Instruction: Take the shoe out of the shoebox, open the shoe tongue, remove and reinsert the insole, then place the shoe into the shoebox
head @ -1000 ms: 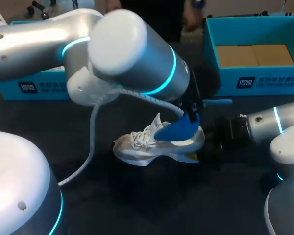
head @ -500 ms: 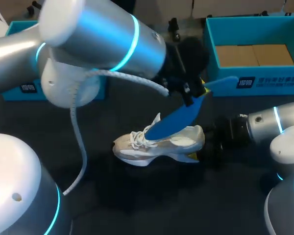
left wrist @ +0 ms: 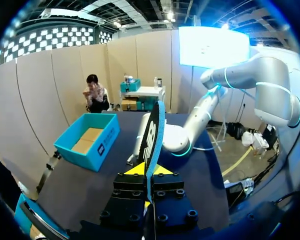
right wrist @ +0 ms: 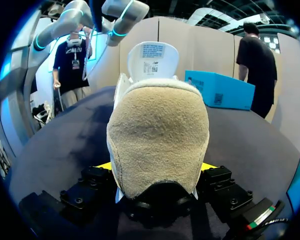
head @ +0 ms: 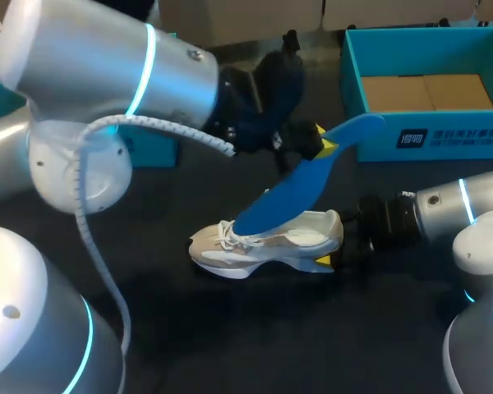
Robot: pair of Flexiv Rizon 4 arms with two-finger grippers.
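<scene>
Insole base hidden inside left hand

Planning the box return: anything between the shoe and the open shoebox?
Nothing on the table. But the blue insole, pinched in the left fingers, slants from above the shoe up toward the shoebox's near corner, along that path.

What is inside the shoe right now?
The blue insole, pinched by the left gripper, slants up from above the shoe; its low end hangs in the air over the laces. That end is not inside; the shoe's interior is hidden. The right gripper clamps the heel.
</scene>
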